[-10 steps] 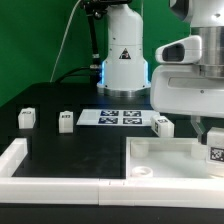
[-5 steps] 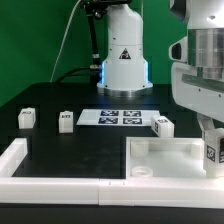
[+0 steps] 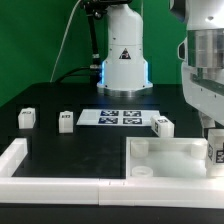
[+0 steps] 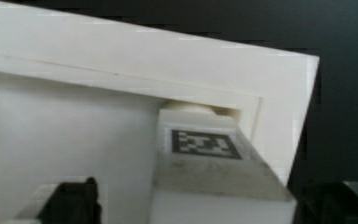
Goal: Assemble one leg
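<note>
One leg [image 3: 215, 153], a small white block with a black-and-white tag, sits in the near right corner of the large white tray-like part [image 3: 160, 152] at the exterior view's right. In the wrist view this leg [image 4: 208, 142] lies against the tray's raised rim [image 4: 247, 60]. My gripper [image 3: 212, 136] hangs right over it. Its dark fingers [image 4: 69, 200] stand on either side of the leg, with a gap showing on one side, so my gripper [image 4: 202, 202] is open around it. Three more legs [image 3: 27, 118], [image 3: 66, 121], [image 3: 163, 126] stand on the black table.
The marker board [image 3: 120, 117] lies in front of the robot base [image 3: 125, 60]. A white L-shaped wall [image 3: 20, 160] borders the table's front at the exterior view's left. The tray has a round hole [image 3: 142, 172] near its front.
My gripper has turned in place over the tray corner. The leg there has stayed in about the same place.
</note>
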Controlling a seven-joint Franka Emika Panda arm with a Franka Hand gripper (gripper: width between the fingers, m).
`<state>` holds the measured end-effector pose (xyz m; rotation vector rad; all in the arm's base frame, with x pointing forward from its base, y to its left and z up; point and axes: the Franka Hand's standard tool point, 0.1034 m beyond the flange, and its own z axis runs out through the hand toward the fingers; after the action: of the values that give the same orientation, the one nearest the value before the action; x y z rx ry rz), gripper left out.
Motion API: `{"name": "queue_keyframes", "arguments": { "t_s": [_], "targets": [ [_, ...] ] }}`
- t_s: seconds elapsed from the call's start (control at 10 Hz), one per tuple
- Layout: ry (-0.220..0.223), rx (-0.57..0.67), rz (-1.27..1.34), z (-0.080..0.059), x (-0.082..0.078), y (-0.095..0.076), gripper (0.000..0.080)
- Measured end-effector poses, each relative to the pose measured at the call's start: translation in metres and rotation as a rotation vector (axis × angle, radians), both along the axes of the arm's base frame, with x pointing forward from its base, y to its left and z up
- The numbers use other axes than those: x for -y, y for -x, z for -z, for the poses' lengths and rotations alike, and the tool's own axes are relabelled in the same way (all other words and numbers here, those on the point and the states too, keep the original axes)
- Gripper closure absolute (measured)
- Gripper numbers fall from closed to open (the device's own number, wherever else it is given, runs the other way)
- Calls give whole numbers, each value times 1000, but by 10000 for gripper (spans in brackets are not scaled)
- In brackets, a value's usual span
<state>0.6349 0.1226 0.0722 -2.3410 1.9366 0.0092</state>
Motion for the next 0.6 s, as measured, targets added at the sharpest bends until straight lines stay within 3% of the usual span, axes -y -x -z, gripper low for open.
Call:
{"name": "queue_keyframes", "arguments": {
  "t_s": [0.2, 0.6],
  "targets": [
    [19, 19, -234, 0, -2, 0, 159],
    [58, 58, -790, 5, -1, 1, 150]
  ]
}}
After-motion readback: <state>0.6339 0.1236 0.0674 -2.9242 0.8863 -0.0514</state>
